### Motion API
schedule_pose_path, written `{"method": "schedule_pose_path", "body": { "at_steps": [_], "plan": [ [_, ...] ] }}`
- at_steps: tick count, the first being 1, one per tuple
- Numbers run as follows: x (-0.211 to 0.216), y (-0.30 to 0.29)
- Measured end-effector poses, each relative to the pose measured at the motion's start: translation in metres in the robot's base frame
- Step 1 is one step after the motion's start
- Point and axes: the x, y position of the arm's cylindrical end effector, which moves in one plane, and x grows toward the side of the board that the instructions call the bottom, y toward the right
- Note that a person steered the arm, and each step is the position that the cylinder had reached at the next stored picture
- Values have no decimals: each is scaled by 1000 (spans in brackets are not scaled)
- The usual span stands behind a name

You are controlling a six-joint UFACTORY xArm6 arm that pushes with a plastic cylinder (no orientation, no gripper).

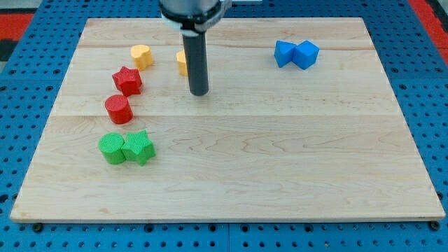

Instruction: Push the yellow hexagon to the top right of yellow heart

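The yellow heart [142, 55] lies near the view's top left of the wooden board. The yellow hexagon [181, 62] sits to its right and slightly lower, mostly hidden behind my rod. My tip [199, 93] rests on the board just below and right of the hexagon, close to it; I cannot tell if the rod touches it.
A red star [127, 80] and a red cylinder [118, 108] lie below the heart. A green cylinder [111, 148] and a green star [138, 147] touch each other lower left. Two blue blocks [296, 54] sit together at the top right. The board [280, 154] rests on a blue pegboard.
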Motion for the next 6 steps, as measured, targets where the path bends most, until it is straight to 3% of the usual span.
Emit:
{"method": "schedule_pose_path", "body": {
  "at_steps": [3, 6],
  "plan": [
    [-67, -35],
    [-47, -114]
  ]
}}
